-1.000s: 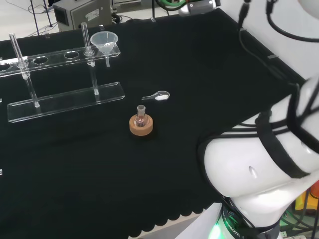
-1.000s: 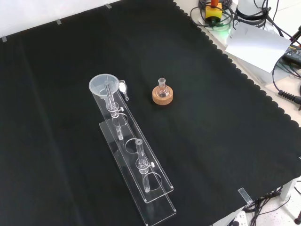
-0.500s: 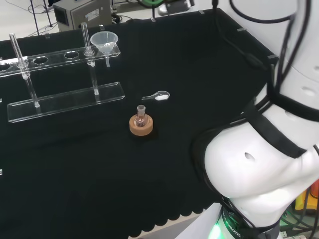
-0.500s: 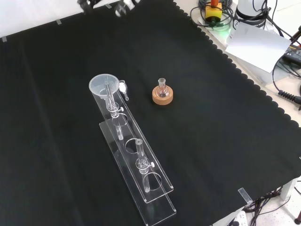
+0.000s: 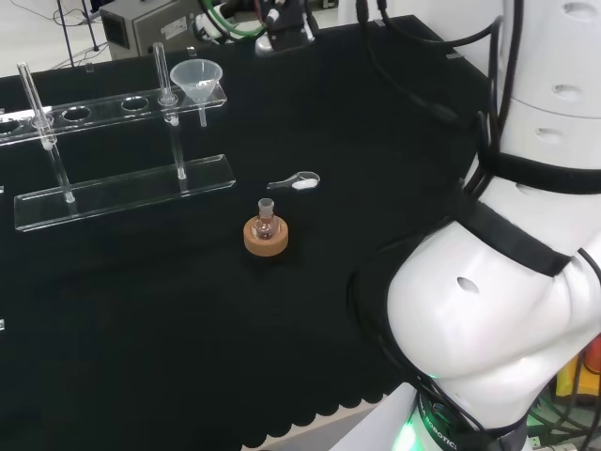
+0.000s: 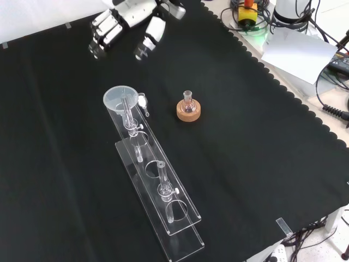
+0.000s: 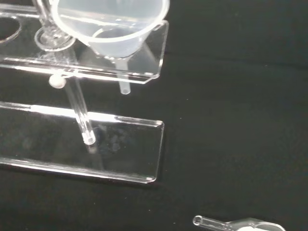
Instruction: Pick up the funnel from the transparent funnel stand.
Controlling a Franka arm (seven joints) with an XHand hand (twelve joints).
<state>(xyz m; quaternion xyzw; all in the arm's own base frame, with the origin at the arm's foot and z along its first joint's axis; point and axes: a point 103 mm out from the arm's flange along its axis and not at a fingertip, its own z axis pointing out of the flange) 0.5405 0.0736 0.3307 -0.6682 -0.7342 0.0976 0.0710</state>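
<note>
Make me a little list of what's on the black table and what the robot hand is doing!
hand: open, fingers relaxed, in the air above the cloth, touching nothing
funnel: sitting in the end hole of the stand, not picked up yet
funnel stand: clear, with round holes along its top shelf
small flask: upright in a cork ring, apart from the stand
little scoop: lying on the cloth between funnel and flask, something white in its bowl
</note>
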